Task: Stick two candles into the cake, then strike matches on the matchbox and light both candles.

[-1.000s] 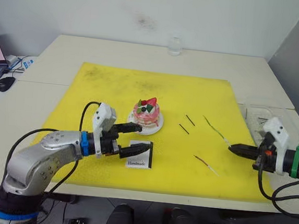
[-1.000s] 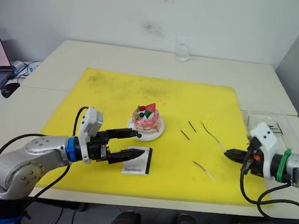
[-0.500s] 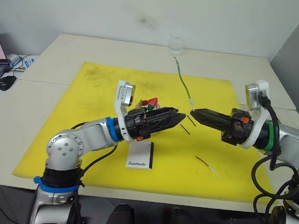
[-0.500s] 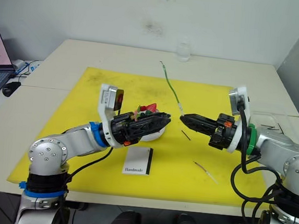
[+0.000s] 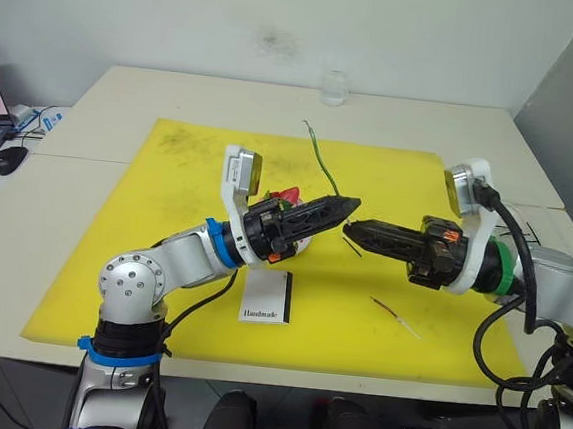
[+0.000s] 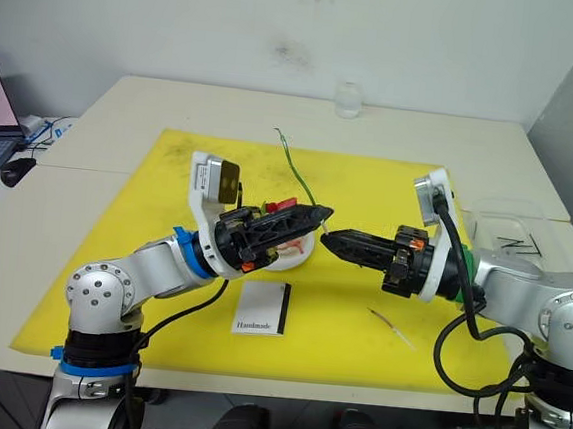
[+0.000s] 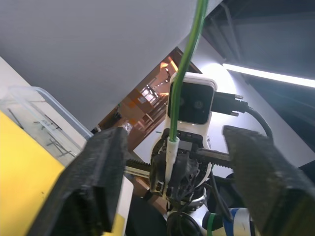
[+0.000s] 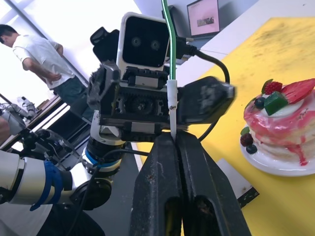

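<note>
**Two grippers meet over the mat, with the green candle between them**

Both arms are lifted up over the yellow mat (image 5: pixel 179 175). Their tips almost meet in the air, just to the right of the cake (image 8: pixel 280 123).

The right gripper (image 8: pixel 173 140) has its two fingers squeezed tight on the pale bottom end of the green candle (image 5: pixel 319 157). The candle stands up from that pinch and leans a bit toward the far side of the table.

The left gripper (image 5: pixel 351 204) points at the right one. In the left wrist view its two fingers (image 7: pixel 98 182) are spread wide apart. The candle sits in the gap between them, and neither finger touches it.

The cake sits on its little white plate (image 8: pixel 275 166) on the mat, partly hidden behind the left gripper. The matchbox (image 5: pixel 267 298) lies flat on the mat, near the front edge, below the left arm. The red-brown candle (image 5: pixel 395 315) lies on the mat under the right arm. One match (image 5: pixel 352 246) peeks out just under the right gripper's tip.
</note>
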